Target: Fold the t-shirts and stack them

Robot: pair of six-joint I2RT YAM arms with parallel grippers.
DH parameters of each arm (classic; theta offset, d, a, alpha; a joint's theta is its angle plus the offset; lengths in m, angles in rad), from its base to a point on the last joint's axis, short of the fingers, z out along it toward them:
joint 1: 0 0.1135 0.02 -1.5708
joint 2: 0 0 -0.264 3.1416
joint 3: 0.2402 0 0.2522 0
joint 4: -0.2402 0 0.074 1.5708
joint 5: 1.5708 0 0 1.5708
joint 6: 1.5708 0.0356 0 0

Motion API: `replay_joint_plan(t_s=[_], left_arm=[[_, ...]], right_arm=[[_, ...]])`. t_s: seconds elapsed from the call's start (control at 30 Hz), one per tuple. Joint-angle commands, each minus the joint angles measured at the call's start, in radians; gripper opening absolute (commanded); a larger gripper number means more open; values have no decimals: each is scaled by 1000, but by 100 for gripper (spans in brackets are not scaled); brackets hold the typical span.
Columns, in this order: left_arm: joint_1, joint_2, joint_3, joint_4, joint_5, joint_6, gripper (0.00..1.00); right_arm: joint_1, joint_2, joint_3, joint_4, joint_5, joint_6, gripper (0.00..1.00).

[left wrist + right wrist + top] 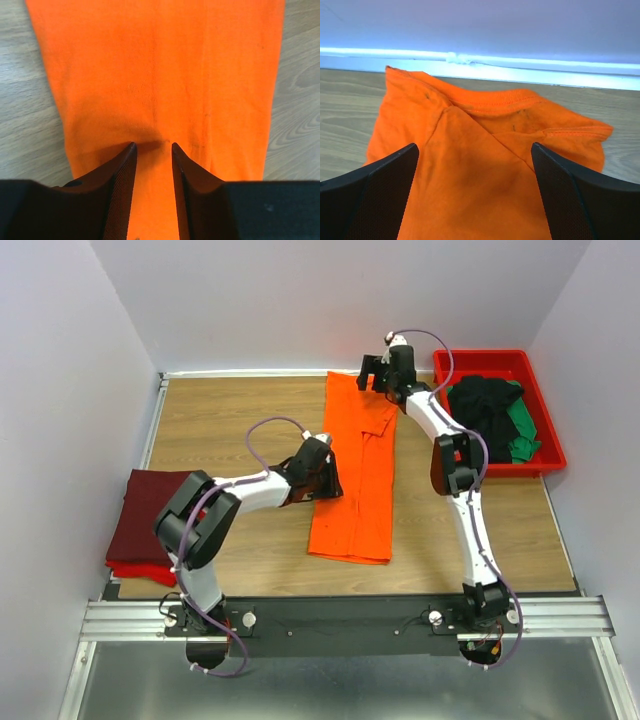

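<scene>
right gripper: jaws wide apart | orange t-shirt: folded, collar end between fingers | table: wooden

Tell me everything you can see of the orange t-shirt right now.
The orange t-shirt is bright, soft knit, folded into a long narrow strip lying flat mid-table. Its far end shows hems and creased folds. The left hand presses a small pucker of cloth at its left edge; the right hand is open at the far end.

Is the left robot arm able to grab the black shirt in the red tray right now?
Probably not. The left gripper is down on the orange shirt, while the black shirt lies in the red tray at the far right, with the right arm standing between them.
</scene>
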Motion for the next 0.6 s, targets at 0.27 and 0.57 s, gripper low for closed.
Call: replay_joint_plan(t_s=[0.27, 0.57], left_arm=[[33, -348, -215, -76, -137, -84, 38], [-34, -519, -412, -162, -192, -182, 37]], right_arm=[[-3, -733, -670, -17, 33, 229, 97], [176, -1319, -1482, -66, 67, 397, 80]])
